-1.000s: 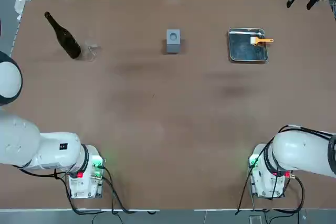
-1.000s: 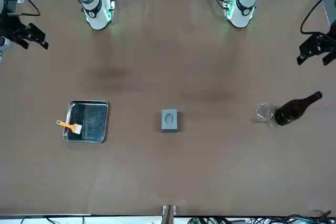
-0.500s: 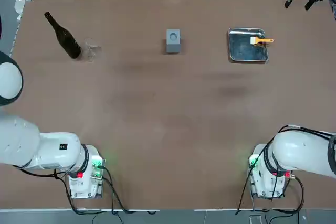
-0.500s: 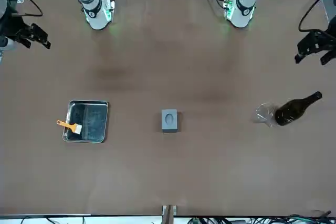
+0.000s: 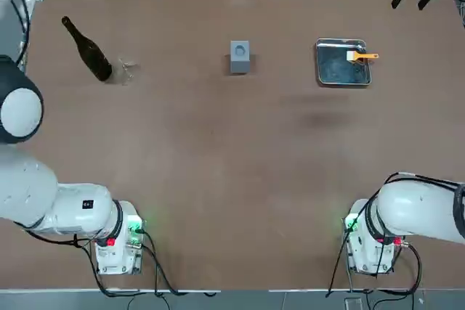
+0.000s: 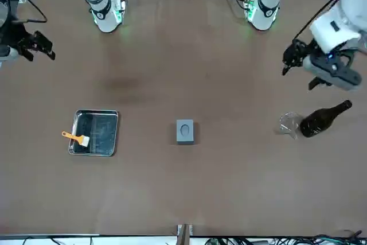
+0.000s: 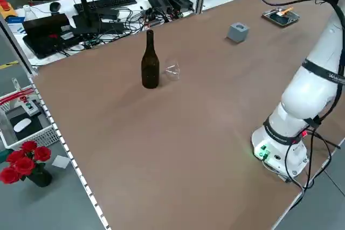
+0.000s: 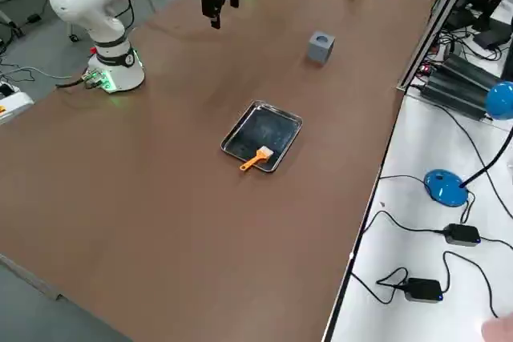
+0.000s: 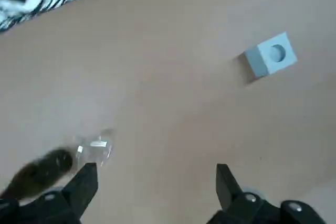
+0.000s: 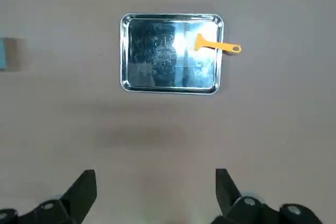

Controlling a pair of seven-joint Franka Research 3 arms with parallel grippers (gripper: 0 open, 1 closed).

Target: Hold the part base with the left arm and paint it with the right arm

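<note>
From the front the left gripper (image 6: 298, 68) shows, fingers apart, at eleven o'clock from the bottle (image 6: 323, 119). Right gripper (image 6: 35, 45) hangs spread too. At nine o'clock from the part base (image 6: 184, 131), the tray (image 6: 94, 148) holds an orange brush (image 6: 75, 138).

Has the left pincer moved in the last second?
Yes. In the front view the left pincer has swung in from the table's edge, toward the bottle and glass.
</note>
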